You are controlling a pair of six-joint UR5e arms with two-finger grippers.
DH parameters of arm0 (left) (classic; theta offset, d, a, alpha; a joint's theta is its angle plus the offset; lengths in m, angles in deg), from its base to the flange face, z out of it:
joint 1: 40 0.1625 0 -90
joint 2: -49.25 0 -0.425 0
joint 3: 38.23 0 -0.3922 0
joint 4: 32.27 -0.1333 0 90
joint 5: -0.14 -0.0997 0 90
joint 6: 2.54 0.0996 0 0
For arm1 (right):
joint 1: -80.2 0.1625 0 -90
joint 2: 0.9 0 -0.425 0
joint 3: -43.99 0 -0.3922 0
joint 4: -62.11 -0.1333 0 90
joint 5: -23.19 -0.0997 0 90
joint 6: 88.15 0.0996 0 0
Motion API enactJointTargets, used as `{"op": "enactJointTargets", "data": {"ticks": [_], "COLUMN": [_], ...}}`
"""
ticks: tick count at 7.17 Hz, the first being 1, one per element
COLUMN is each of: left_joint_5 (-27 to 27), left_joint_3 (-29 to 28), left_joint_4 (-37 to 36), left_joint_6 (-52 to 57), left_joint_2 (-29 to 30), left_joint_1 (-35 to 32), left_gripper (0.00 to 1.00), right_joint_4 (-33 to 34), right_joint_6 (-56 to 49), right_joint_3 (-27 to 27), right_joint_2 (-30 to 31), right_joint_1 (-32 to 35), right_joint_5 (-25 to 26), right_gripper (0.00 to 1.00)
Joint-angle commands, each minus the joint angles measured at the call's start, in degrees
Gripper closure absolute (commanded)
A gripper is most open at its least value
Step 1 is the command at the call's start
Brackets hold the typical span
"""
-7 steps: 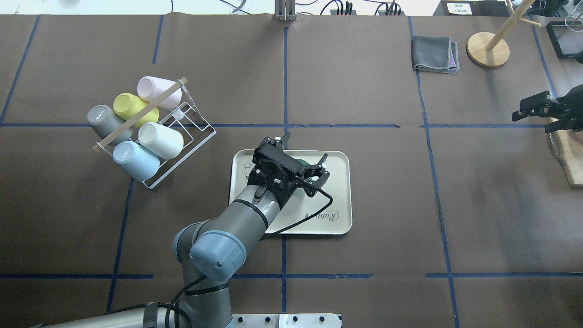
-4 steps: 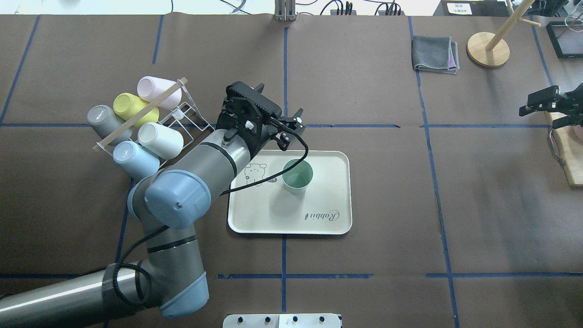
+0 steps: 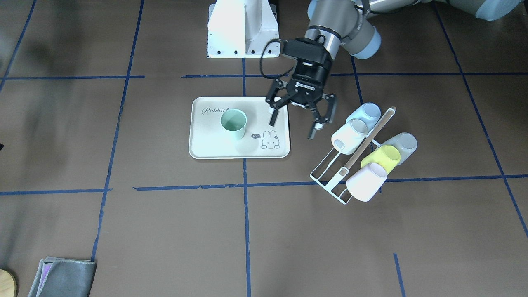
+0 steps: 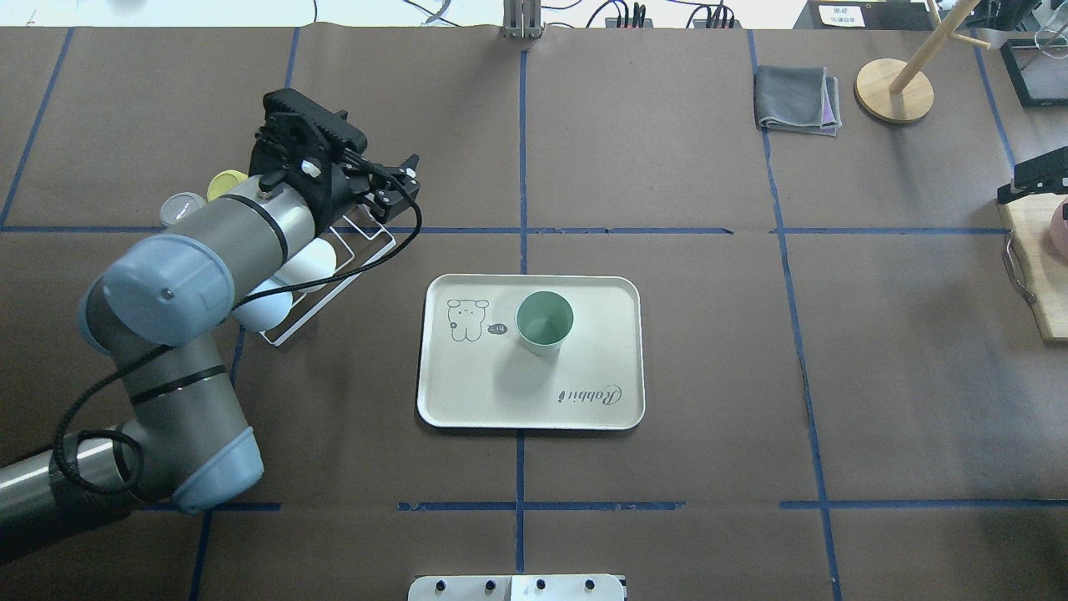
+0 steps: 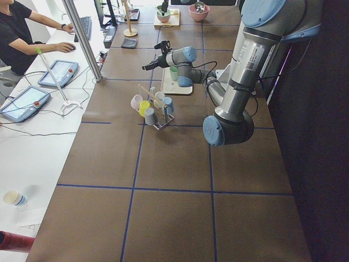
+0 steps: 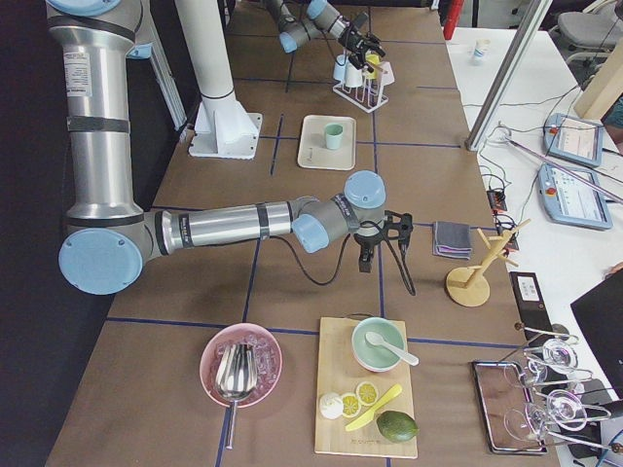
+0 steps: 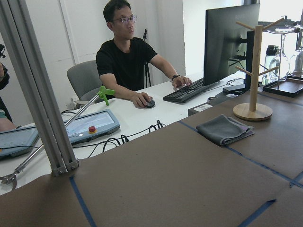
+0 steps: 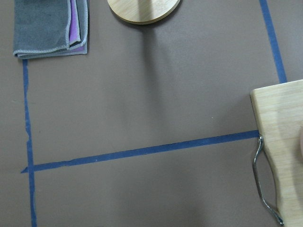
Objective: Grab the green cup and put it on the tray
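The pale mint-green cup (image 4: 544,321) stands upright, mouth up, in the middle of the cream tray (image 4: 601,392). It also shows in the front-facing view (image 3: 234,123) on the tray (image 3: 198,144). My left gripper (image 3: 293,128) is open and empty. It hangs in the air between the tray and the cup rack, apart from the cup. In the overhead view the left gripper (image 4: 399,181) sits over the rack's far corner. Only a dark part of my right gripper (image 4: 1039,174) shows at the far right edge, and it is open.
A white wire rack (image 3: 332,173) holds a light blue cup (image 3: 368,113), a white, a grey, a yellow-green (image 3: 384,156) and a pink cup. A grey towel (image 4: 797,98), a wooden stand (image 4: 894,90) and a cutting board (image 4: 1043,275) lie at the right.
My left gripper has let go of the green cup on the tray and swung up, left and back to the rack. My right gripper has drawn further toward the right edge.
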Motion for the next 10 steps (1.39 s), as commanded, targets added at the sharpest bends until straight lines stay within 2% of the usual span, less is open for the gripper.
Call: {"op": "enactJointTargets", "data": {"ticks": [1,2,3,5,6,7,8,9,10], "left_joint_5": [21.3,32.8,43.0,57.2,63.4,64.4,64.2,64.4,64.8], "left_joint_3": [0.8,0.9,0.8,-2.4,-5.5,-7.2,-7.5,-7.4,-7.4], "left_joint_4": [-0.9,-6.1,-7.9,-10.0,-12.7,-18.0,-26.4,-34.7,-38.1], "left_joint_6": [-1.4,-1.6,-1.5,3.8,11.1,19.2,27.1,31.6,32.5], "left_joint_2": [-6.1,-7.6,-11.4,-19.5,-20.5,-21.5,-21.7,-21.9,-23.1], "left_joint_1": [-15.0,-22.3,-28.2,-38.8,-44.2,-47.8,-50.6,-52.2,-53.1], "left_gripper": [0.01,0.01,0.01,0.01,0.01,0.01,0.01,0.0,0.0], "right_joint_4": [1.6,1.6,1.6,1.8,1.9,3.7,9.7,16.3,21.7], "right_joint_6": [-2.2,-2.2,-2.3,-6.4,-9.5,-13.2,-20.6,-29.9,-34.7], "right_joint_3": [0.0,0.0,0.0,0.5,0.7,0.5,0.0,-0.1,-0.2], "right_joint_2": [-0.1,-0.1,-0.1,1.0,2.3,3.6,3.8,3.8,3.6], "right_joint_1": [0.8,0.8,0.9,2.4,3.4,4.3,6.2,8.6,10.5], "right_joint_5": [0.2,0.2,0.2,-0.4,-0.5,-0.5,-1.8,-2.3,-2.2], "right_gripper": [0.0,0.0,0.0,0.0,0.0,0.0,0.0,0.0,0.0]}}
